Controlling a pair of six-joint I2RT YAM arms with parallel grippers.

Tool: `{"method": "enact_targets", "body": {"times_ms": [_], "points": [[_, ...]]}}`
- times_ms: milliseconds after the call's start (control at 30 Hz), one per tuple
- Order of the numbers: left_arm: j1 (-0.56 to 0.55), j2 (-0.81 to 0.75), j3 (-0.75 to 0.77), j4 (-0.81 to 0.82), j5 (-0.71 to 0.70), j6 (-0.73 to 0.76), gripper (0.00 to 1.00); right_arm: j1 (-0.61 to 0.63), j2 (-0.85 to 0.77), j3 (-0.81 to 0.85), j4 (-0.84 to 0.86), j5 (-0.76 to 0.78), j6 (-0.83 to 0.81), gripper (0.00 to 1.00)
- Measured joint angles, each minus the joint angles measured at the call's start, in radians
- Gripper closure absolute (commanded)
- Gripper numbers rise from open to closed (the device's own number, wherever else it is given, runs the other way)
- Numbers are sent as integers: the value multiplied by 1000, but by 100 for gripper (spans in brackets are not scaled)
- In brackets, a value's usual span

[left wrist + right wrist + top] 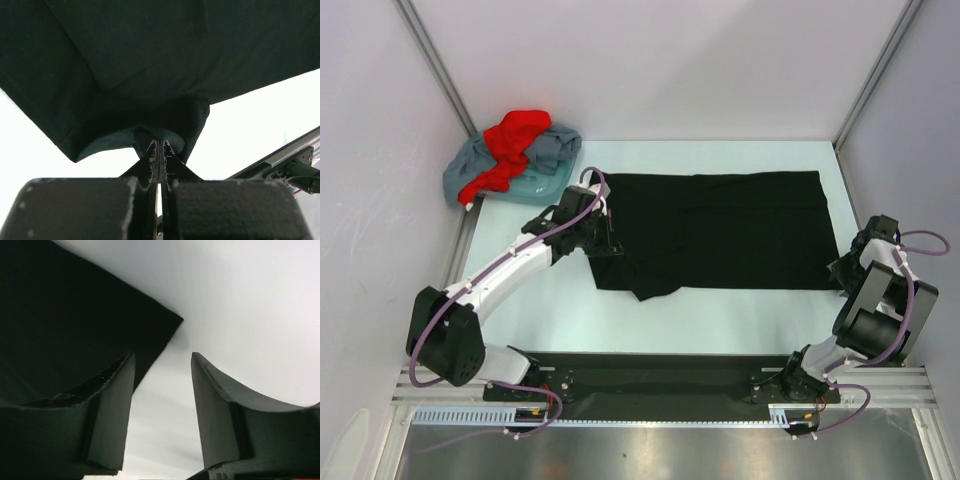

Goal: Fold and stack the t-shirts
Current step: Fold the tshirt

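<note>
The black t-shirt [720,230] lies spread flat across the middle of the table. My left gripper [605,240] is at its left edge, shut on a bunched fold of the black cloth [150,60] that gathers at the fingertips of the left gripper [161,142]. My right gripper [842,268] sits by the shirt's near right corner. In the right wrist view the right gripper [162,357] is open and the black corner [65,315] reaches partly between its fingertips, just past the left finger. A red t-shirt [515,140] lies crumpled on a grey-blue one [470,170] at the back left.
White enclosure walls with metal corner posts [440,70] close in the table on three sides. An aluminium rail [660,395] carrying both arm bases runs along the near edge. A light table strip [720,310] lies between the black shirt and the rail.
</note>
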Motion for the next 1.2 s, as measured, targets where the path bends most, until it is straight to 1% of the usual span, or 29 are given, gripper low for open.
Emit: {"method": "enact_targets", "body": {"times_ms": [167, 200, 233, 367, 533, 800, 900, 933, 1033, 1100, 1133, 1167, 1200], "points": [[2, -2, -12, 2, 1, -1, 100, -8, 50, 39, 32, 3, 0, 52], [2, -2, -13, 2, 1, -1, 100, -9, 57, 43, 36, 3, 0, 53], [3, -2, -13, 2, 1, -1, 100, -10, 63, 45, 39, 5, 0, 57], [4, -2, -13, 3, 1, -2, 100, -10, 78, 48, 34, 13, 0, 57], [5, -2, -13, 3, 1, -5, 100, -11, 77, 48, 29, 40, 0, 55], [6, -2, -26, 8, 1, -19, 100, -11, 80, 48, 31, 56, 0, 56], [6, -7, -27, 8, 0, -21, 100, -11, 97, 48, 37, 57, 1, 67], [6, -11, -29, 10, 0, -23, 100, -11, 105, 48, 36, 57, 1, 74], [6, -33, -43, 12, -3, -31, 100, -8, 110, 48, 42, 56, 6, 87], [6, -55, -58, 15, -10, -37, 100, -8, 110, 48, 43, 57, 6, 91], [7, -71, -68, 16, -15, -40, 100, -8, 110, 48, 43, 58, 6, 97], [7, -88, -79, 19, -20, -46, 100, -8, 111, 48, 43, 60, 4, 100], [7, -105, -89, 21, -26, -51, 100, -8, 111, 49, 43, 60, 3, 100]]}}
